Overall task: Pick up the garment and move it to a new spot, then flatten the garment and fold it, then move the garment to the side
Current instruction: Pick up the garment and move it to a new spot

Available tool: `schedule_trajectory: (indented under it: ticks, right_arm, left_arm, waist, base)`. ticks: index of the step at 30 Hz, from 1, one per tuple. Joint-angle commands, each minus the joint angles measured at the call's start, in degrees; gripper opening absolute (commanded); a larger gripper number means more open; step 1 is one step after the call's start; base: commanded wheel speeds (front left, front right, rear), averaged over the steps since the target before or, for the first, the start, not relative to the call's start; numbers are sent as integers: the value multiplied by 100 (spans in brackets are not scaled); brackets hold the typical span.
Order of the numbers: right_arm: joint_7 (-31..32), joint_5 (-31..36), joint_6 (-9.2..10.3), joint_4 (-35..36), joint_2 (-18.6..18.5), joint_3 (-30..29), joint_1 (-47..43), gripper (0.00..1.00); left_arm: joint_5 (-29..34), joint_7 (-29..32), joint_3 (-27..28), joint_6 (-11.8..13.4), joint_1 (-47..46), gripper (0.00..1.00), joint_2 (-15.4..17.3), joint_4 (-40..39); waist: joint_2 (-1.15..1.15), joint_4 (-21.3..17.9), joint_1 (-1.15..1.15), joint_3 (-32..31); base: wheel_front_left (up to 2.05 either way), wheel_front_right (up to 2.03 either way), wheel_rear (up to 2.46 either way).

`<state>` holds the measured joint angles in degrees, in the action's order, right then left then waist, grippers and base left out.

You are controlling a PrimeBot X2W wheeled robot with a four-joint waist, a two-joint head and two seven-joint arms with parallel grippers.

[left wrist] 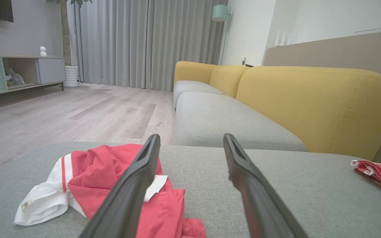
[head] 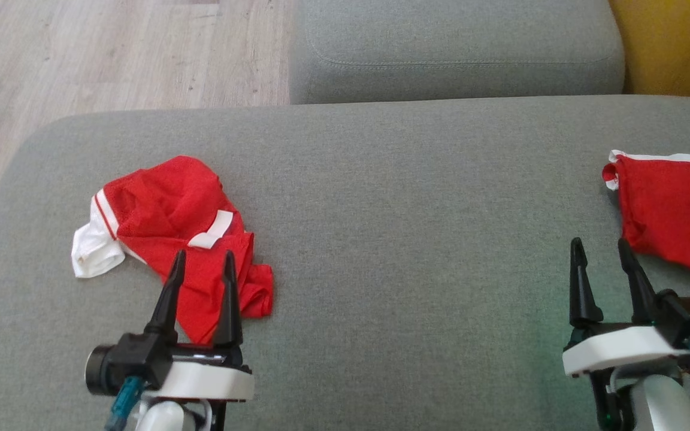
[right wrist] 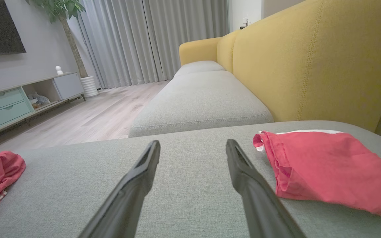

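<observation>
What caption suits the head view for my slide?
Open left gripper near crumpled red garment, open right gripper beside folded red garment, on grey sofa seat.

A grey sofa seat (head: 417,197) spreads across the head view, with a second grey cushion (head: 459,54) at twelve o'clock and a yellow backrest (head: 674,48) at two. Pale wood-plank floor (head: 111,54) lies at ten. In the left wrist view, grey curtains (left wrist: 144,43) hang at twelve, a low cabinet (left wrist: 50,70) with teal drawers stands at ten, and a teal-shaded lamp (left wrist: 220,12) at one.
</observation>
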<state>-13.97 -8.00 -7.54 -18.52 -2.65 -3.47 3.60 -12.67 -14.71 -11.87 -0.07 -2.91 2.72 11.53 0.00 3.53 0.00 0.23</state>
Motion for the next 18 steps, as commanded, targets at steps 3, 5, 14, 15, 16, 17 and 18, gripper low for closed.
schedule_trajectory:
  ticks: [3, 5, 14, 15, 16, 17, 18]
  right_arm:
    - [-79, -35, 5, 166, -23, 180, 182, 100]
    - [-83, -41, 5, 160, -23, 176, 177, 100]
    - [-89, -67, 5, 121, -23, 439, 95, 100]
    - [-90, -79, 5, 109, -23, 483, 75, 100]
    - [-90, -93, 5, 97, -23, 522, 52, 100]
    - [-90, -108, 5, 83, -23, 578, 36, 100]
    - [-91, -124, 5, 70, -23, 623, 16, 100]
  left_arm:
    - [-31, -29, 144, 29, -156, 100, 16, -165]
    - [-30, -29, 140, 29, -159, 100, 16, -164]
    - [42, -29, 221, 14, -204, 100, 16, -136]
    - [53, -29, 236, 11, -202, 100, 16, -129]
    - [64, -29, 244, 6, -201, 100, 16, -122]
    - [75, -29, 263, 8, -194, 100, 16, -116]
    - [86, -29, 273, 4, -187, 100, 16, -107]
  waist:
    - [0, 2, 0, -3]
    - [0, 12, 0, 5]
    - [0, 360, 0, -33]
    - [0, 433, 0, -44]
    - [0, 528, 0, -54]
    - [0, 605, 0, -68]
    - [0, 702, 0, -81]
  base:
    - [0, 0, 0]
    - [0, 0, 0]
    - [0, 0, 0]
    - [0, 0, 0]
    - [0, 0, 0]
    - [0, 0, 0]
    - [0, 0, 0]
